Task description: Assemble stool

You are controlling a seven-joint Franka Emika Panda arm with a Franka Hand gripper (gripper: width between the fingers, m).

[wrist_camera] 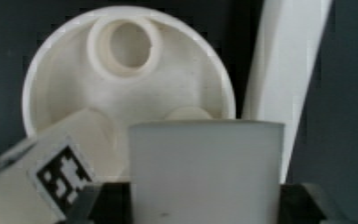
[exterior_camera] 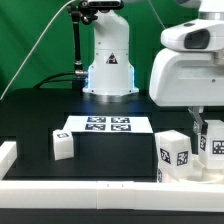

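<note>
In the wrist view my gripper (wrist_camera: 208,206) is shut on a white block leg (wrist_camera: 208,160) of the stool, with a dark finger on each side of it. Just beyond the leg lies the round white seat (wrist_camera: 131,85), showing an oval socket. A second leg with a black-and-white tag (wrist_camera: 51,170) lies right beside the held one. In the exterior view my gripper (exterior_camera: 201,130) hangs low at the exterior view's right, among a tagged leg (exterior_camera: 175,153) and another tagged white piece (exterior_camera: 214,145). A third leg (exterior_camera: 63,145) stands alone on the exterior view's left.
The marker board (exterior_camera: 105,125) lies flat in the middle of the black table, in front of the arm's base (exterior_camera: 108,60). Long white border rails run along the front (exterior_camera: 90,190) and the left (exterior_camera: 8,152). Another rail (wrist_camera: 286,70) runs next to the seat.
</note>
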